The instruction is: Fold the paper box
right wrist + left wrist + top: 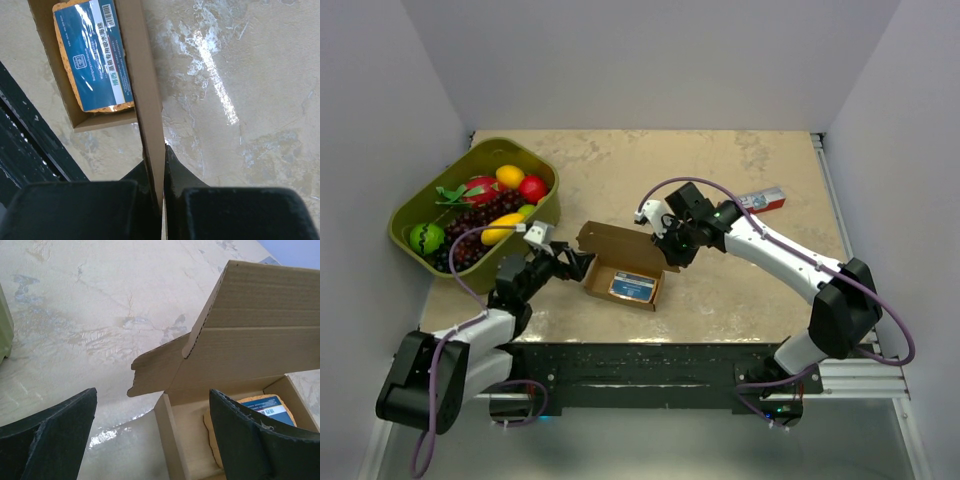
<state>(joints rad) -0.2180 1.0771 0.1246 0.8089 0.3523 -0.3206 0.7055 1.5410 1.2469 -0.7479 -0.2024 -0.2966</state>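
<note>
The paper box (620,272), mid desk (740,180), looks light, thin and bendy to me; my right pincer (672,254) pinches its lid edge at 2 o'clock, and my wide-open left pincer (577,266) at 9 o'clock should grab the side flap gently.

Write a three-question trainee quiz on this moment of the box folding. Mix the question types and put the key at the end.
1. True or false: the right hand is shut on a panel of the plain brown cardboard box.
2. What lies inside the box?
A) an orange sponge with a blue label
B) a pair of scissors
C) nothing at all
3. Fill in the word: the left hand, at the box's side wall, has its jaws standing ____.

Key: 1 true; 2 A; 3 open.
</note>
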